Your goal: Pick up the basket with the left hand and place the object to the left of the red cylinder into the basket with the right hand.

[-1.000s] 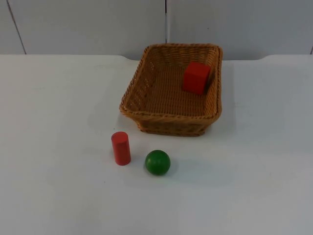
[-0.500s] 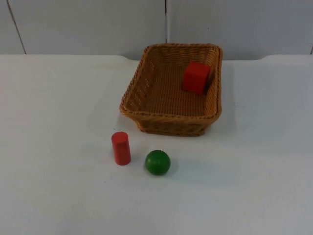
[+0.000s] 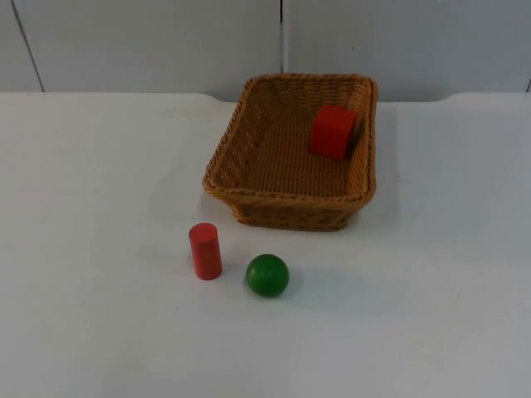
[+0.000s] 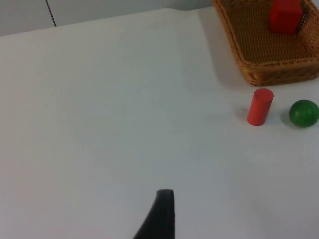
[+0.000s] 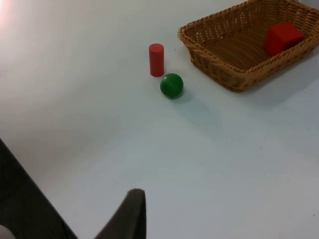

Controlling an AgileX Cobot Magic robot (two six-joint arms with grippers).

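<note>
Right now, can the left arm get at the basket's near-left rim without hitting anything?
Probably yes. The basket sits on the table with bare table beside its left wall; the red cylinder and green ball stand apart in front of it.

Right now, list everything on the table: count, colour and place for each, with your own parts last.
basket: one, woven tan, at the far middle of the table near the wall, standing on the table top.
cube: one, red, inside the basket, leaning against its right wall near the far corner.
cylinder: one, red, upright on the table in front of the basket's near left corner.
ball: one, green, on the table just right of the cylinder and apart from it.
table: one, white, ending at the grey wall.
left gripper: one black fingertip seen in the left wrist view, over bare table far from the objects.
right gripper: one black fingertip seen in the right wrist view, back from the ball, waiting.
</note>
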